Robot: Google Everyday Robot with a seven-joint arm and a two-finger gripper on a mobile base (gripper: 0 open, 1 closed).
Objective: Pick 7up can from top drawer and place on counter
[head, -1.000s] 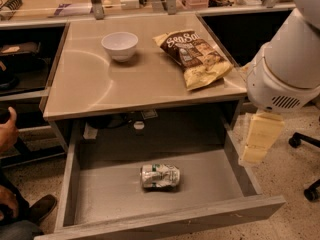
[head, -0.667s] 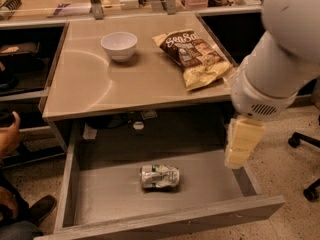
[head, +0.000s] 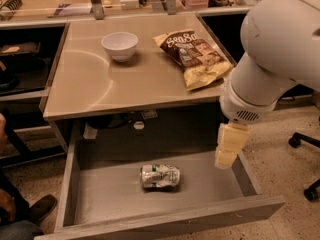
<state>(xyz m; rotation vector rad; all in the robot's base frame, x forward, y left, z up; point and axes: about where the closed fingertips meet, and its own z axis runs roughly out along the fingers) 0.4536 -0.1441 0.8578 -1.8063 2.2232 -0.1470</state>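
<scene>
The 7up can [head: 160,176], silver with green and white markings, lies on its side on the floor of the open top drawer [head: 105,196], near the middle. The beige counter [head: 95,84] sits above and behind the drawer. My gripper [head: 227,149] hangs from the white arm over the drawer's right side, to the right of the can and above it, not touching it.
A white bowl [head: 120,45] and a chip bag [head: 194,53] sit on the counter. Dark side shelves [head: 22,59] flank the counter at left. An office chair base [head: 305,149] stands at right. A person's shoe [head: 37,206] is at lower left.
The arm has swung left and down, bringing the gripper from beside the drawer's right wall to over the drawer's right side, closer to the can. The can has not moved.
</scene>
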